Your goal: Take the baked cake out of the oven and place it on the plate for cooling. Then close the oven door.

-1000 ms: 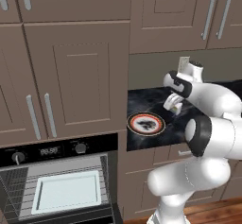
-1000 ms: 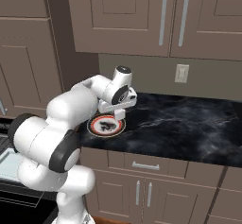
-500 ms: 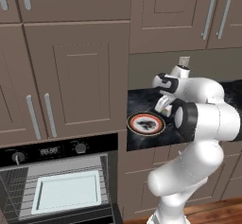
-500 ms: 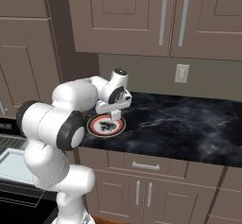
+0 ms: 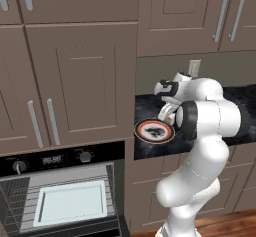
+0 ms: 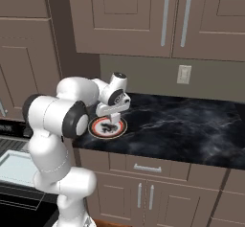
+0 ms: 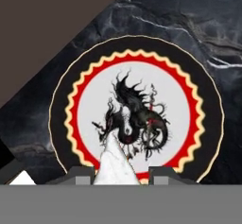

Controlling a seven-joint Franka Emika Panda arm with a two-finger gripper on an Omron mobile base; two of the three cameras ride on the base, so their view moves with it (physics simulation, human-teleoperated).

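My gripper (image 7: 117,173) is shut on the baked cake (image 7: 114,161), a small whitish wedge that points up between the two finger tips. Directly beneath lies the plate (image 7: 90,100), round with a red ring and a dark dragon pattern at its centre. The cake's tip hangs over the plate's lower middle. From the base views the gripper (image 5: 166,115) (image 6: 111,117) hovers just above the plate (image 5: 141,131) (image 6: 97,130) on the black counter. The oven (image 5: 50,159) stands at the lower left, its door (image 6: 28,197) folded down open.
A pale rectangular tray (image 5: 70,201) lies on the oven rack. The black marble counter (image 6: 182,125) stretches right of the plate. Brown cabinets (image 5: 80,71) hang above and beside, with a wall outlet (image 6: 183,74) behind the counter. My white elbow (image 5: 210,118) bulges over the counter's front edge.
The gripper with the cake has moved left and slightly down over the plate. The elbow has swung in and up behind it.
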